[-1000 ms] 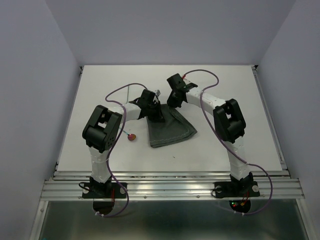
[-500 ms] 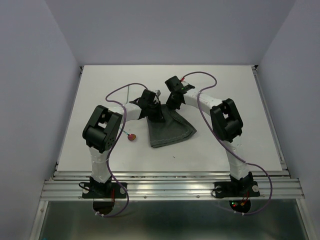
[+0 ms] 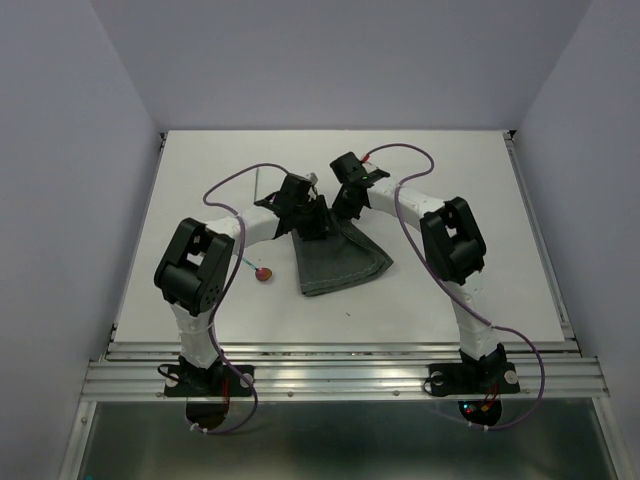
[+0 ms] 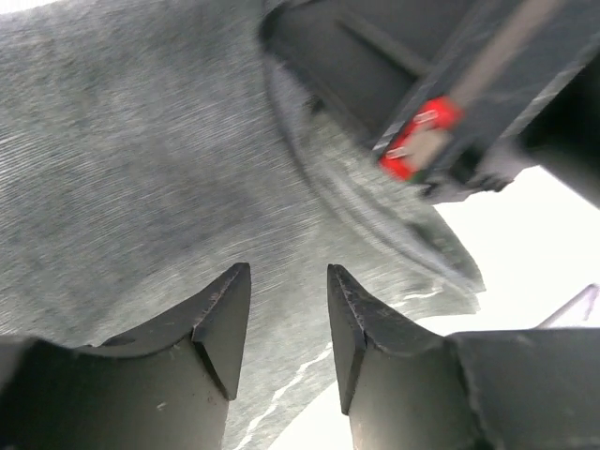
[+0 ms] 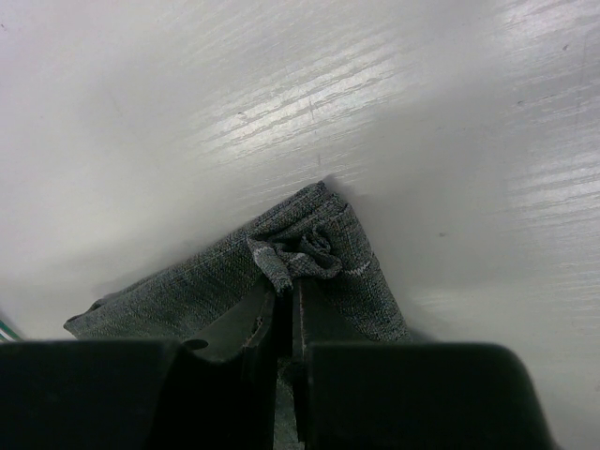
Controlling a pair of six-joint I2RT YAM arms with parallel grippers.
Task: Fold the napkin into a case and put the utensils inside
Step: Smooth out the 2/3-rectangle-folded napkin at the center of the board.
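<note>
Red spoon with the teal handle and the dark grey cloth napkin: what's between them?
Only bare white table separates red spoon from grey napkin; the top view shows it.

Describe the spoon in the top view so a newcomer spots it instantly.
On the white table, find the dark grey napkin near the middle. Just left of its near corner, not touching it, lies the spoon: a red round bowl on a thin teal handle, the only coloured thing beside the cloth.

Your napkin (image 4: 141,169) is matt, coarse-woven grey cloth; the bench (image 5: 422,122) is smooth, glossy white; the left tool (image 4: 287,274) has matt black fingers (image 4: 220,323).
</note>
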